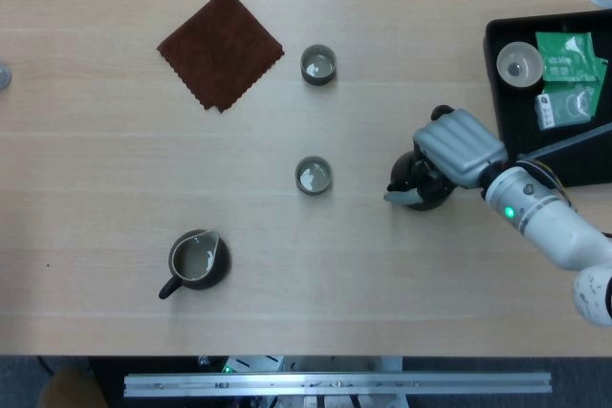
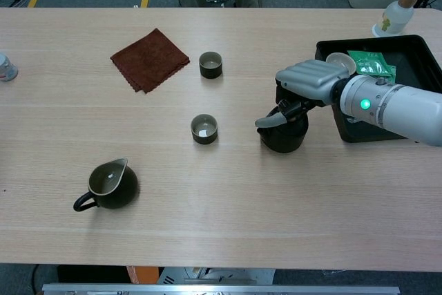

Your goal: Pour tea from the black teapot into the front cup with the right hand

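The black teapot [image 1: 413, 184] [image 2: 280, 132] hangs just off the table in my right hand [image 1: 459, 147] [image 2: 309, 79], which grips it from above; its spout points left toward the cups. The front cup [image 1: 313, 176] [image 2: 204, 129], small and dark with a little liquid inside, stands left of the spout with a gap between them. A second, rear cup [image 1: 317, 64] [image 2: 210, 64] stands farther back. My left hand shows in neither view.
A brown cloth [image 1: 221, 48] [image 2: 150, 59] lies at the back left. A dark pitcher [image 1: 196, 261] [image 2: 108, 184] with liquid sits front left. A black tray [image 1: 499, 93] [image 2: 324, 53] on the right holds a small bowl and green tea packets. A bottle [image 2: 398, 12] stands behind it.
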{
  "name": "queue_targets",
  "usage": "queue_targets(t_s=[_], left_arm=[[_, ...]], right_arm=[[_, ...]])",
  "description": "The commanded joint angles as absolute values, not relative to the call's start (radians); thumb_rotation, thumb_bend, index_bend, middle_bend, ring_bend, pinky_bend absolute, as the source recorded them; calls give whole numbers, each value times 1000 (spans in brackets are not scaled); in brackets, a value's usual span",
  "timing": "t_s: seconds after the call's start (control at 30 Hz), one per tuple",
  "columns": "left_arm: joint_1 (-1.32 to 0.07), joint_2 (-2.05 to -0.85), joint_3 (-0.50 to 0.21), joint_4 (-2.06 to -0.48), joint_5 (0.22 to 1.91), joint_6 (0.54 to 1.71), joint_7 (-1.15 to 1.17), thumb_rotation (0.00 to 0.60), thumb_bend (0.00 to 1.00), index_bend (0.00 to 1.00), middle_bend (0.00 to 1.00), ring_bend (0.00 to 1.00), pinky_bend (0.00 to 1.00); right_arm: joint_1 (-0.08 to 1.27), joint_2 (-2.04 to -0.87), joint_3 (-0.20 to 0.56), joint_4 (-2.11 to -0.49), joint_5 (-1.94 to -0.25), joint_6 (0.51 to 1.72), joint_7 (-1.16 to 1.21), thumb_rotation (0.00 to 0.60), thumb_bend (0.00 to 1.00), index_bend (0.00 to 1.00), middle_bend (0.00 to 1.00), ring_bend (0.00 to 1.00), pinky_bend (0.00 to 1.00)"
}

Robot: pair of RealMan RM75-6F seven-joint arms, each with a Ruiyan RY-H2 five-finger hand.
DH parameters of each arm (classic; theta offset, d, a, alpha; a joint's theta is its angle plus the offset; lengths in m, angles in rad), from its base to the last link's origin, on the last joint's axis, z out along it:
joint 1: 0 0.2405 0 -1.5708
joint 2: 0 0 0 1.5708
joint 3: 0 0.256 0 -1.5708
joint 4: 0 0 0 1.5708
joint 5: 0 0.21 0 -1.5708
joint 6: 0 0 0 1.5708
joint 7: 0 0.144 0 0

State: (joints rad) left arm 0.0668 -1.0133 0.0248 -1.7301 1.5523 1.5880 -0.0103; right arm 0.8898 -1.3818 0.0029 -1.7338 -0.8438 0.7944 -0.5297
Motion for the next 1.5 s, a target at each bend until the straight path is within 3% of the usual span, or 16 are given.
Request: queue_targets(t_s=[0.03, 0.3, 0.37, 0.53, 0.8, 1.1, 1.5], left_arm=[[67, -1013, 25, -1729, 1553, 1590, -12, 600, 389, 218, 232, 177, 149], [68, -1012, 25, -1730, 1556, 1591, -14, 600, 389, 218, 232, 177, 149], [67, -1013, 25, -1730, 1558, 1592, -14, 600, 389, 218, 232, 177, 149], [66, -1012, 25, -1730, 1560, 1591, -14, 600, 389, 218, 232, 177, 149], [66, -1011, 25, -1725, 1560, 1590, -21, 600, 389, 218, 232, 177, 149], [66, -1009, 26, -1722, 1563, 1592, -32, 600, 389, 218, 232, 177, 149], [68, -1010, 24, -1721, 1562, 1598, -35, 600, 389, 218, 232, 177, 149]], right_arm=[[891, -1373, 8, -1746, -838, 798, -516, 46, 0, 976, 980, 872, 216], [886, -1346, 24, -1795, -849, 874, -529, 39, 6, 1000, 994, 886, 224], [885, -1341, 28, -1806, -849, 894, -536, 41, 61, 1000, 995, 889, 231], [885, -1329, 40, -1830, -849, 950, -572, 44, 337, 1000, 995, 890, 254], [893, -1312, 55, -1856, -836, 984, -609, 121, 458, 1000, 995, 890, 282], [907, -1299, 68, -1866, -851, 999, -641, 244, 512, 1000, 974, 879, 286], [937, -1319, 63, -1848, -891, 1001, -712, 295, 513, 1000, 970, 876, 286]])
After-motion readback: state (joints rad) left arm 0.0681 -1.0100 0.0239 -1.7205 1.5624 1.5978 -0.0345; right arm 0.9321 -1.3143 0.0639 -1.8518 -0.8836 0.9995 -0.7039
